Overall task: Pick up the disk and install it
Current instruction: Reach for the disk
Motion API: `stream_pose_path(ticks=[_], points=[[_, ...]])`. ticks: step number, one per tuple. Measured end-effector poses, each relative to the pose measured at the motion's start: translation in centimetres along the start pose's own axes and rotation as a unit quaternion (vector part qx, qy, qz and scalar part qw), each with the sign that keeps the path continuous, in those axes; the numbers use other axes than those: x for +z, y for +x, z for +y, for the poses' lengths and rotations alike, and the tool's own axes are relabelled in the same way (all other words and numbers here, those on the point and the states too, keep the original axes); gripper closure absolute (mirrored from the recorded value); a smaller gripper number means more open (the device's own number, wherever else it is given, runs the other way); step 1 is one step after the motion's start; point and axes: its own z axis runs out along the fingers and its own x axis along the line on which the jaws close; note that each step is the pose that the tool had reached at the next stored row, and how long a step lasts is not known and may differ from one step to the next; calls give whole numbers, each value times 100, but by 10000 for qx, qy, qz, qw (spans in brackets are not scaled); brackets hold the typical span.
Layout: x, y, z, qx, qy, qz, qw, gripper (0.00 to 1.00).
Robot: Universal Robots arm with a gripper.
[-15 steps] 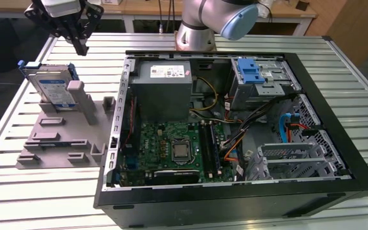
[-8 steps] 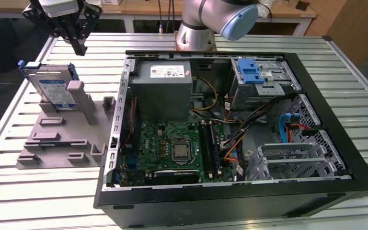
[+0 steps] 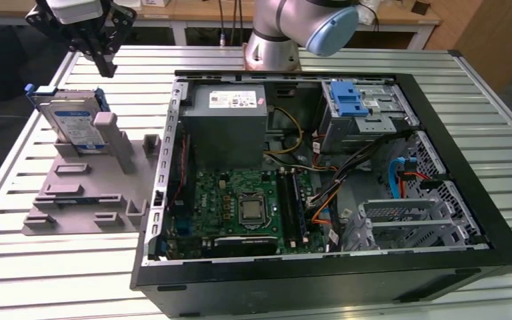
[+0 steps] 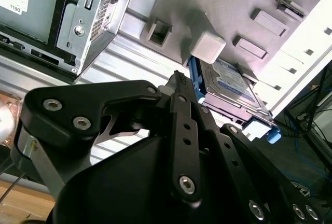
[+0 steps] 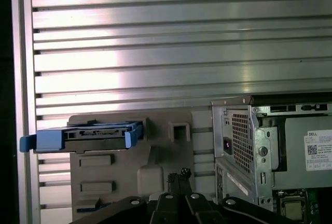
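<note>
**A:** Where did we find the disk?

**B:** The disk (image 3: 72, 123) stood on edge at the upper left of the exterior view. It was propped in the grey holder (image 3: 87, 200) on the slatted table (image 3: 25, 280), just outside the open computer case (image 3: 469, 260). Nothing touched it.

**A:** And the gripper?

**B:** We saw the gripper (image 3: 107, 68) hanging above the disk's far end, apart from it. Its fingers were drawn together to a narrow point and held nothing. In both wrist views the fingertips looked just as close, with the blue frame of the disk beyond them.

**A:** So we judged the step to be the reach for the pick?

**B:** Yes, with the grasp not yet made. To do it well, we thought the fingers should spread wider than the disk's thin side before any descent. As they were, a closed tip would only knock the top edge.

**A:** What about alignment?

**B:** We reckoned the jaws should straddle the flat faces squarely, centred along the top edge, clear of the holder's upright post (image 3: 105, 127). A straight, slow drop seemed wise to us, because the disk leaned loosely and could tip.

**A:** Any hazards nearby?

**B:** The case wall sat close, so we wanted no sideways swing.
</note>
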Motion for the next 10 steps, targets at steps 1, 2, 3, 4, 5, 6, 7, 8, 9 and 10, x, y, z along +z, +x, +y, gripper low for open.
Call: stream_pose_path(ticks=[1, 2, 3, 4, 5, 6, 7, 8, 9, 10], points=[[0, 9, 0, 0, 0, 0, 10000, 89], [1, 18, 0, 0, 0, -1, 10000, 89], [1, 25, 0, 0, 0, 0, 10000, 89], [2, 31, -1, 0, 0, -1, 10000, 89], [2, 36, -1, 0, 0, 0, 10000, 89], [3, 42, -2, 0, 0, 0, 10000, 89], [3, 47, -2, 0, 0, 0, 10000, 89], [3, 50, -2, 0, 0, -1, 10000, 89], [3, 50, -2, 0, 0, -1, 10000, 89], [3, 52, -2, 0, 0, 0, 10000, 89]])
